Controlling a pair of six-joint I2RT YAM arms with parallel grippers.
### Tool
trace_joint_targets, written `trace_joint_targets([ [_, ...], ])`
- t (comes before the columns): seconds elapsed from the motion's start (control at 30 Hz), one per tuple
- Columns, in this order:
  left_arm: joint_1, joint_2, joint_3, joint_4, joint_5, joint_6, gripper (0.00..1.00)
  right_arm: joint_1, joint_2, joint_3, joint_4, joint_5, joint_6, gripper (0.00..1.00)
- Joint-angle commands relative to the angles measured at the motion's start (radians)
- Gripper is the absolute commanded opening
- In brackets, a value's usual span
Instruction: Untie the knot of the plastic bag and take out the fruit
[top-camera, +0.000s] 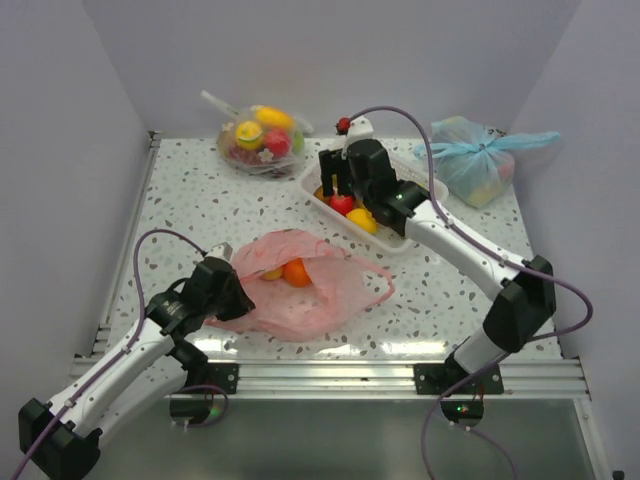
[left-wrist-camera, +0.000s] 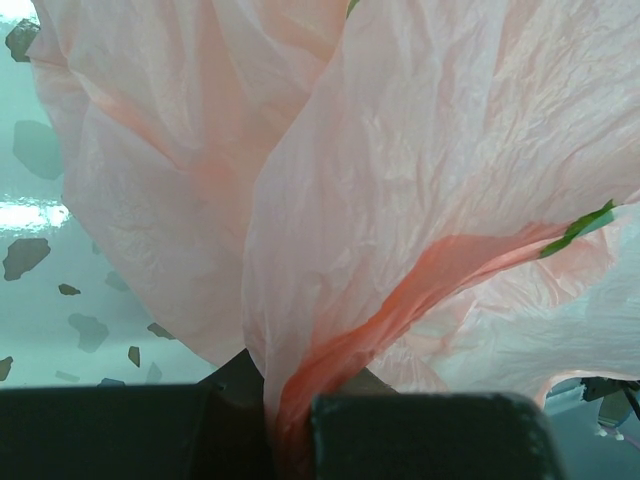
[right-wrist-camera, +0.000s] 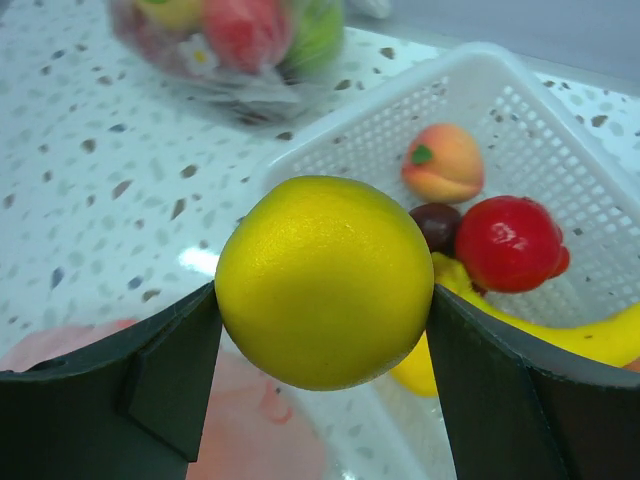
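Observation:
The pink plastic bag (top-camera: 305, 290) lies open in the middle of the table, with an orange (top-camera: 296, 272) and a yellow piece (top-camera: 272, 272) showing in its mouth. No knot shows; a handle loop (top-camera: 378, 285) lies loose at the right. My left gripper (top-camera: 232, 290) is shut on the bag's left edge, and the left wrist view shows the pink film (left-wrist-camera: 400, 200) pinched in my left gripper (left-wrist-camera: 290, 430). My right gripper (top-camera: 335, 185) hangs over the white basket (top-camera: 415, 175). My right gripper (right-wrist-camera: 325, 300) is shut on a round yellow fruit (right-wrist-camera: 325, 270).
The basket (right-wrist-camera: 520, 110) holds a peach (right-wrist-camera: 443, 162), a red apple (right-wrist-camera: 510, 243), a dark fruit (right-wrist-camera: 437, 224) and a banana (right-wrist-camera: 590, 340). A clear bag of fruit (top-camera: 258, 140) lies at the back. A tied light blue bag (top-camera: 478, 155) lies at the back right.

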Motion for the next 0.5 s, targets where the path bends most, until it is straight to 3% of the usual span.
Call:
trace_joint_targets([
  [0.0,0.0,-0.007,0.011,-0.006,-0.021,0.017,0.03,-0.068,0.135,0.079,0.029,0.052,0.033,0.43],
  [0.1,-0.002,-0.014,0.011,-0.003,-0.021,0.014,0.03,-0.111,0.217,0.139,0.047,0.058,0.052,0.51],
  [0.27,-0.002,-0.022,0.014,-0.006,-0.021,0.017,0.03,-0.142,0.352,0.297,-0.002,0.049,0.053,0.93],
  [0.33,-0.002,-0.025,0.017,-0.006,-0.021,0.019,0.03,-0.142,0.352,0.326,-0.014,0.041,0.044,0.99],
  [0.47,0.0,-0.023,0.016,0.0,-0.015,0.022,0.03,-0.142,0.299,0.304,-0.002,-0.006,0.027,0.99],
])
